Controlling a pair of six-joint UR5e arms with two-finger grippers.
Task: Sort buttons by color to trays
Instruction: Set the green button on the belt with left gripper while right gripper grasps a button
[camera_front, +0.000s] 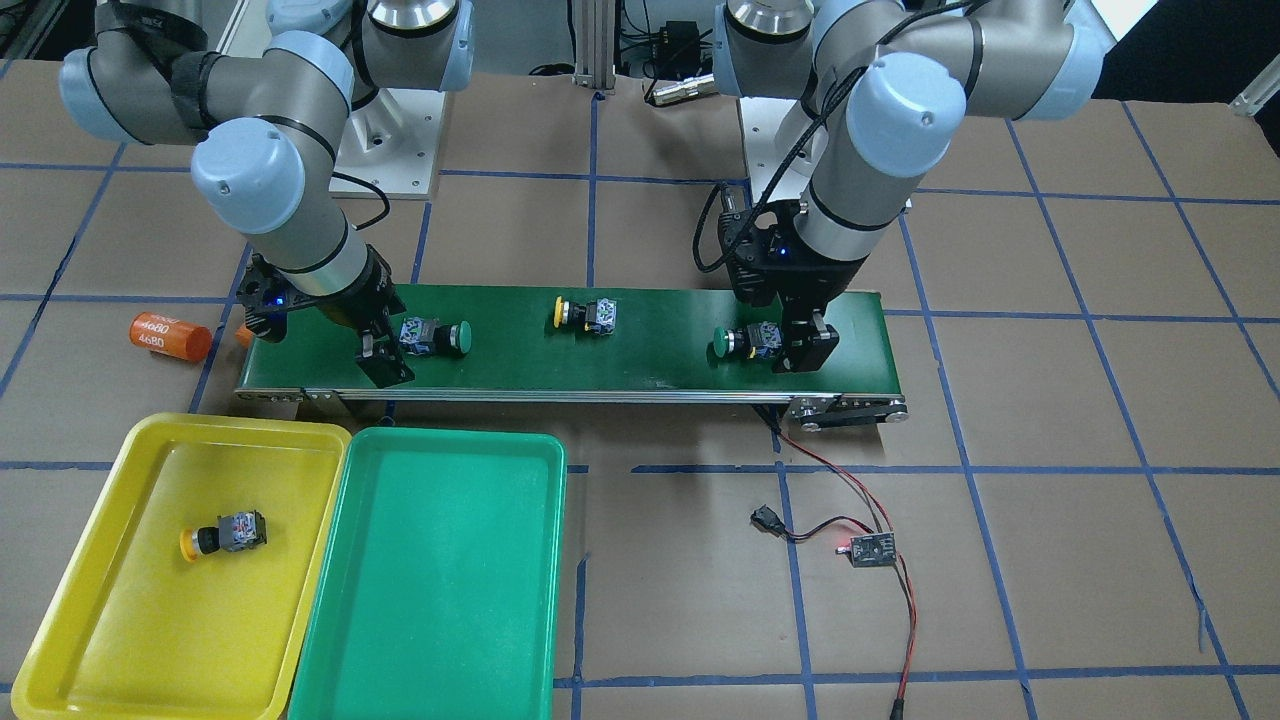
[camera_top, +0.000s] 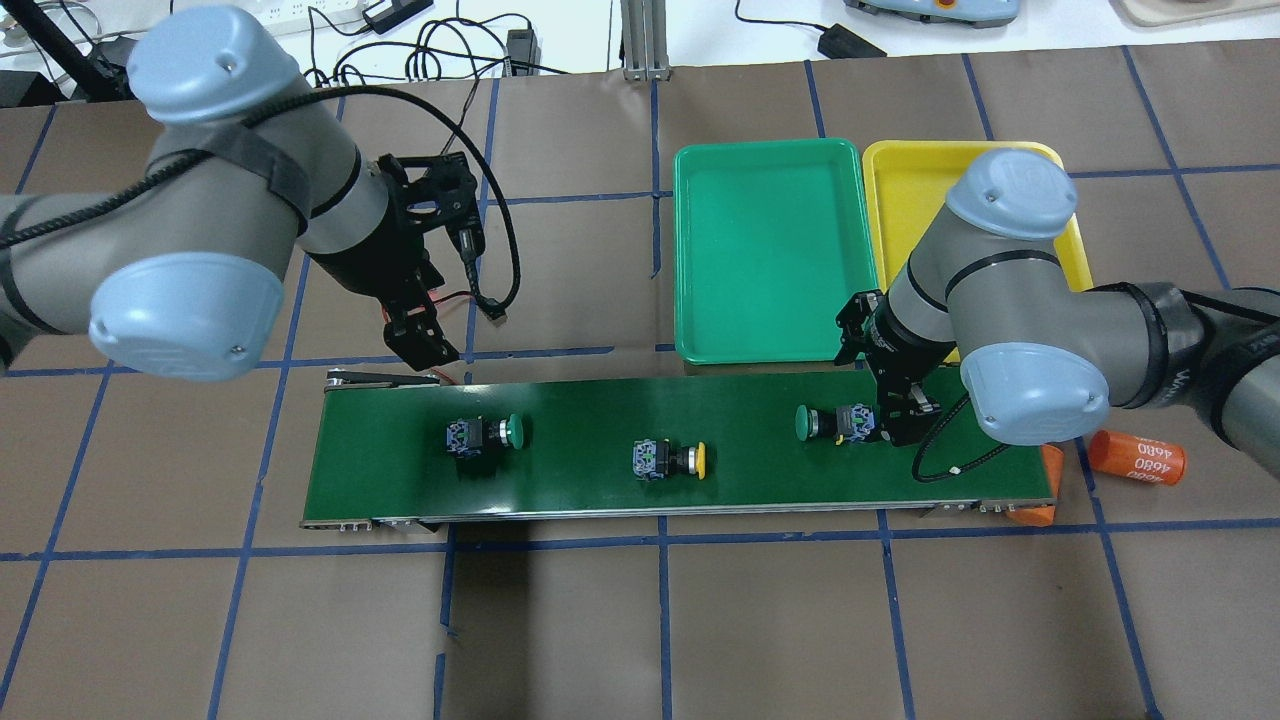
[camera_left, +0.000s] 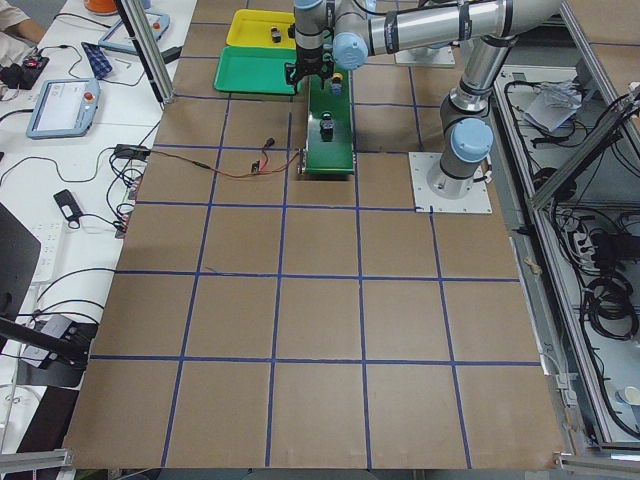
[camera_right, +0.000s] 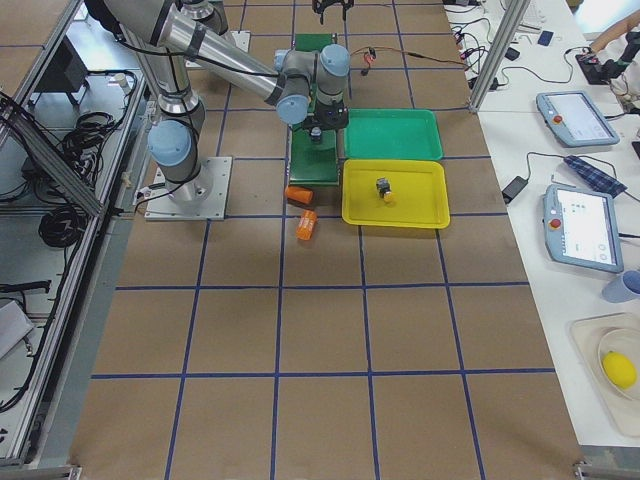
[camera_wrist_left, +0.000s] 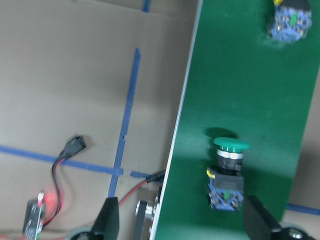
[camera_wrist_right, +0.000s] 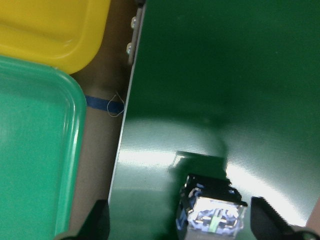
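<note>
Three buttons lie on the dark green belt (camera_front: 640, 355). A green one (camera_front: 745, 340) lies below my left gripper (camera_front: 795, 345), which is open; in the left wrist view this button (camera_wrist_left: 226, 175) lies between the spread fingers, nearer the right one. A yellow button (camera_front: 585, 313) lies mid-belt. My right gripper (camera_front: 385, 355) is open and straddles the body of the other green button (camera_front: 435, 337), which also shows in the right wrist view (camera_wrist_right: 212, 212). A second yellow button (camera_front: 222, 533) lies in the yellow tray (camera_front: 150, 630). The green tray (camera_front: 430, 600) holds nothing.
An orange cylinder marked 4680 (camera_front: 168, 335) lies on the table off the belt's end near my right arm, and a second one (camera_top: 1040, 490) lies at that end. A small controller board (camera_front: 868, 548) with red and black wires lies near the belt's other end.
</note>
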